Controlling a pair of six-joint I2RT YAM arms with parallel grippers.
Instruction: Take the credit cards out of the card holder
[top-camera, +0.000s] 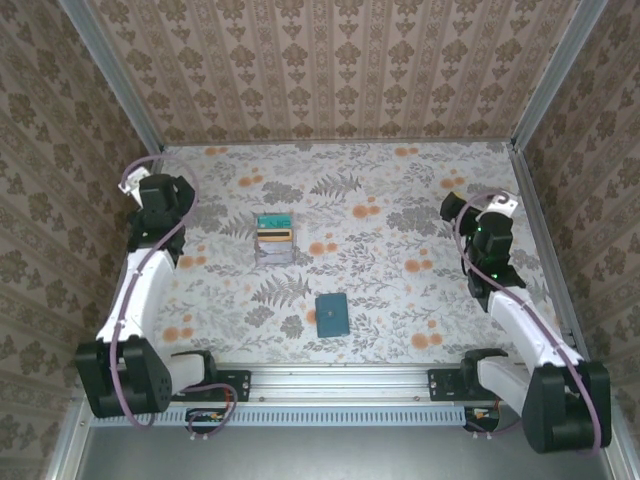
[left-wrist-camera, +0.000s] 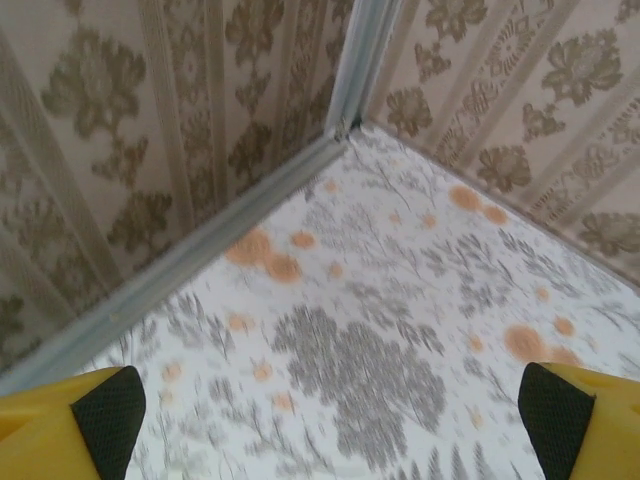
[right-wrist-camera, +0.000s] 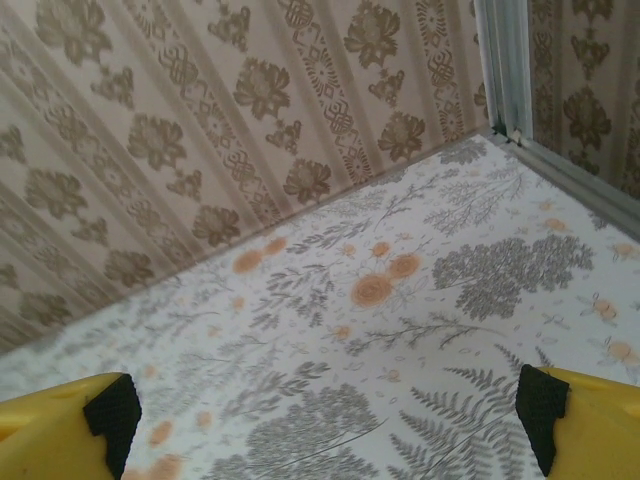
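Note:
The dark teal card holder (top-camera: 331, 314) lies flat and folded shut on the flowered table, near the front middle. Farther back and to the left, a teal-green card (top-camera: 272, 222) and an orange-yellow card (top-camera: 273, 235) rest on a small pale grey tray (top-camera: 274, 254). My left gripper (left-wrist-camera: 330, 405) is open over bare tablecloth and faces the back left corner, its dark pads (left-wrist-camera: 108, 405) wide apart. My right gripper (right-wrist-camera: 330, 410) is open too, with nothing between its pads (right-wrist-camera: 545, 410), and faces the back wall. Both grippers are well away from the holder and the cards.
Patterned walls close in the table on three sides, with metal posts (left-wrist-camera: 355, 60) in the corners. The left arm (top-camera: 140, 290) stands along the left edge and the right arm (top-camera: 520, 320) along the right edge. A metal rail (top-camera: 340, 380) runs along the front.

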